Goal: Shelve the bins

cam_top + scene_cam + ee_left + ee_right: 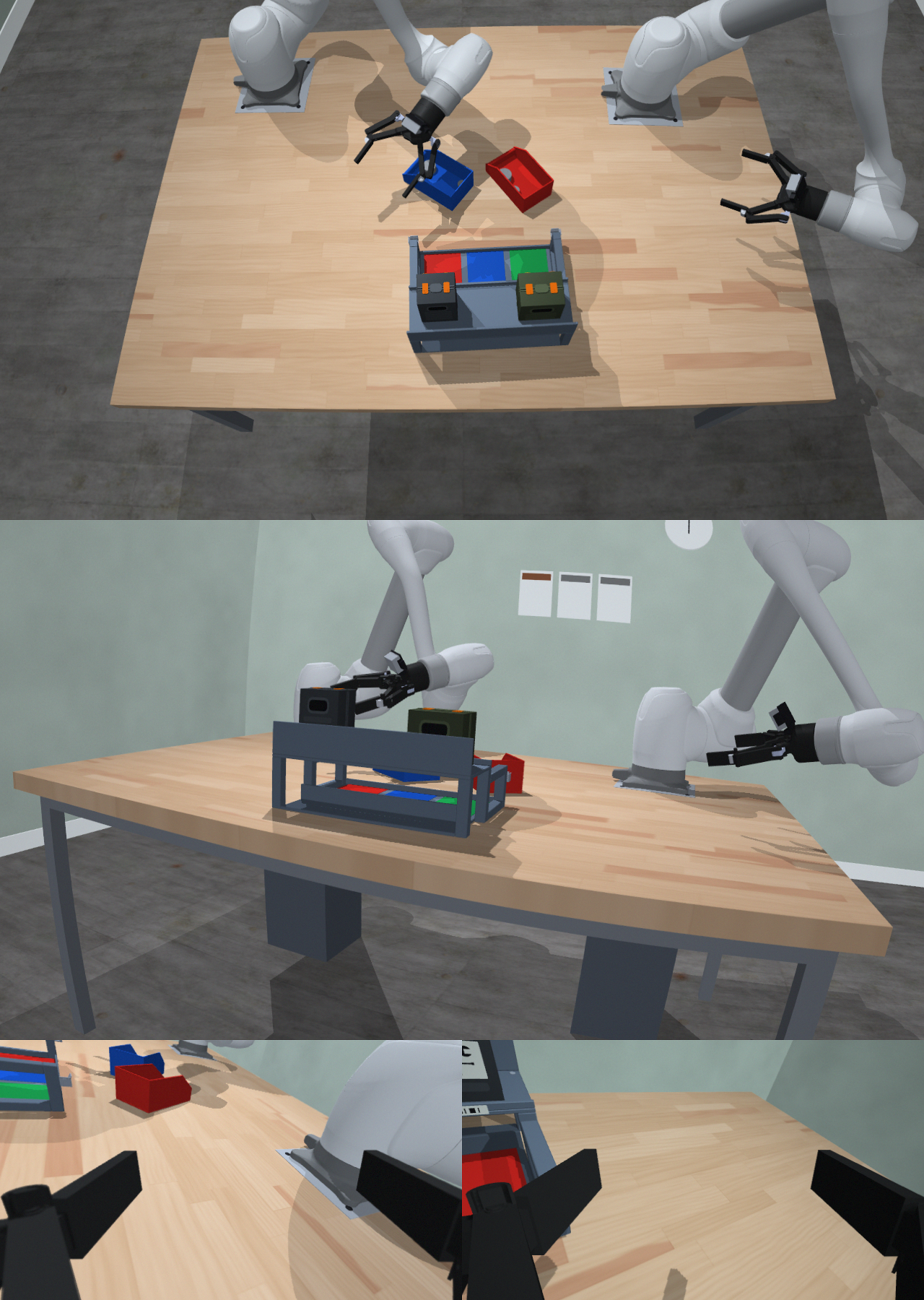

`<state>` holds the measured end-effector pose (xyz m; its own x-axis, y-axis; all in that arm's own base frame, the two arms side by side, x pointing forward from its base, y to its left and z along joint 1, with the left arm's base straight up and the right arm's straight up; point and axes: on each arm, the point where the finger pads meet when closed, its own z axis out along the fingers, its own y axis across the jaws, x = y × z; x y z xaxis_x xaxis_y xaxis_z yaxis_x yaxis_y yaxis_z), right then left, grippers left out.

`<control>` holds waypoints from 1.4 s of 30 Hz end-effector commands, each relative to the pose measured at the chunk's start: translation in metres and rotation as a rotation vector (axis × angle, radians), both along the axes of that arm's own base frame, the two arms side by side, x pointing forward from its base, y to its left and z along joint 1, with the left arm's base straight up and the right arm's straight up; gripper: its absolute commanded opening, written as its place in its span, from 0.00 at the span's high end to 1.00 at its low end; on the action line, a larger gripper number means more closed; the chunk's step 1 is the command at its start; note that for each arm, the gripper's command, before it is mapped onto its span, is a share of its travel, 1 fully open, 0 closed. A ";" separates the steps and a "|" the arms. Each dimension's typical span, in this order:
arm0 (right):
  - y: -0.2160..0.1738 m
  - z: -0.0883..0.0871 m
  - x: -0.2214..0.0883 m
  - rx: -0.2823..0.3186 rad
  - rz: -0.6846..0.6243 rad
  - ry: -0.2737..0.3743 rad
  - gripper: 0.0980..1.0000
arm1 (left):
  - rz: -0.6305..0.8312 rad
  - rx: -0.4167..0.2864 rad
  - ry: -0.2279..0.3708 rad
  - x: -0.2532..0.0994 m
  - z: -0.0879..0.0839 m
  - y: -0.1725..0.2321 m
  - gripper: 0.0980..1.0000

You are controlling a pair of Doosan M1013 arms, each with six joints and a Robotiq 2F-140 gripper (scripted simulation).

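Observation:
A blue bin and a red bin stand on the table behind the shelf, both turned askew. Grey parts show inside both. The red spot, blue spot and green spot are bare. No green bin shows. My left gripper is open and empty, far from both bins. My right gripper is open and empty, raised near the blue bin.
A black case and an olive case stand on the shelf's upper board. Part of my right hand overhangs the blue bin in the top view. Both arm bases stand along the table's far edge.

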<state>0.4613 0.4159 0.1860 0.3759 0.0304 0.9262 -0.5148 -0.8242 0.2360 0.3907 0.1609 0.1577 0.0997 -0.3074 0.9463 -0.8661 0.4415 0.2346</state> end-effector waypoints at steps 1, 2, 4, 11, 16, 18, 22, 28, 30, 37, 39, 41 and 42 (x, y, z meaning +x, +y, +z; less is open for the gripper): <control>0.000 0.001 0.000 0.001 0.000 0.000 0.00 | 0.000 0.001 -0.001 0.000 0.000 0.000 0.00; 0.000 0.001 0.000 0.001 0.000 0.000 0.00 | 0.000 0.001 -0.001 0.000 0.000 0.000 0.00; 0.000 0.001 0.000 0.001 0.000 0.000 0.00 | 0.000 0.001 -0.001 0.000 0.000 0.000 0.00; 0.000 0.001 0.000 0.001 0.000 0.000 0.00 | 0.000 0.001 -0.001 0.000 0.000 0.000 0.00; 0.000 0.001 0.000 0.001 0.000 0.000 0.00 | 0.000 0.001 -0.001 0.000 0.000 0.000 0.00; 0.000 0.001 0.000 0.001 0.000 0.000 0.00 | 0.000 0.001 -0.001 0.000 0.000 0.000 0.00; 0.000 0.001 0.000 0.000 -0.001 0.001 0.00 | 0.000 0.001 -0.001 0.000 0.000 0.000 0.00; -0.003 0.001 0.002 -0.003 -0.008 0.010 0.00 | 0.000 0.001 -0.001 0.000 0.000 0.000 0.00; -0.005 0.001 0.003 -0.006 -0.013 0.017 0.00 | 0.000 0.001 -0.001 0.000 0.000 0.000 0.00; -0.013 0.001 0.008 -0.016 -0.032 0.042 0.00 | 0.000 0.001 -0.001 0.000 0.000 0.000 0.00; -0.018 0.001 0.011 -0.021 -0.042 0.057 0.00 | 0.000 0.001 -0.001 0.000 0.000 0.000 0.00; -0.023 0.001 0.014 -0.026 -0.054 0.074 0.00 | 0.000 0.001 -0.001 0.000 0.000 0.000 0.00; -0.026 0.001 0.015 -0.029 -0.061 0.084 0.00 | 0.000 0.001 -0.001 0.000 0.000 0.000 0.00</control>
